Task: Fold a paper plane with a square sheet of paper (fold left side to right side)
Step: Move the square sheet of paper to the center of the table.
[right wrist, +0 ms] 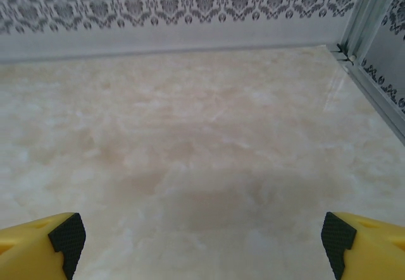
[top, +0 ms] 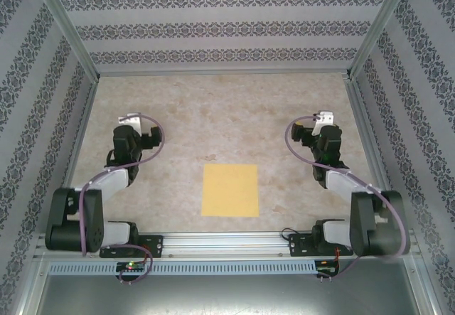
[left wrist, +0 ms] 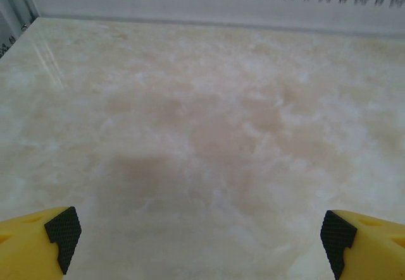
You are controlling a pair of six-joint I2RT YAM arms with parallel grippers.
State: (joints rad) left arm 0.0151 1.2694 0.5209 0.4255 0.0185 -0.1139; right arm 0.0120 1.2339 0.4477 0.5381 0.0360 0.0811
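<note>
Top external: the square sheet of paper (top: 229, 190) is laid flat, unfolded, by the tabletop's (top: 213, 109) near edge. The left hand (left wrist: 202, 239) and right hand (right wrist: 202, 239) are held apart, empty. No fold is begun, so the sheet's left edge probably must be gripped first.

Black arms (top: 71, 222) — purple cables (top: 83, 222), yellow fingers (left wrist: 28, 245)

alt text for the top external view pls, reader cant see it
A flat yellow-orange square sheet of paper lies unfolded on the beige marbled table, near its front edge, midway between two black robot arms. The left end effector and right end effector sit farther back, well apart from it.
</note>
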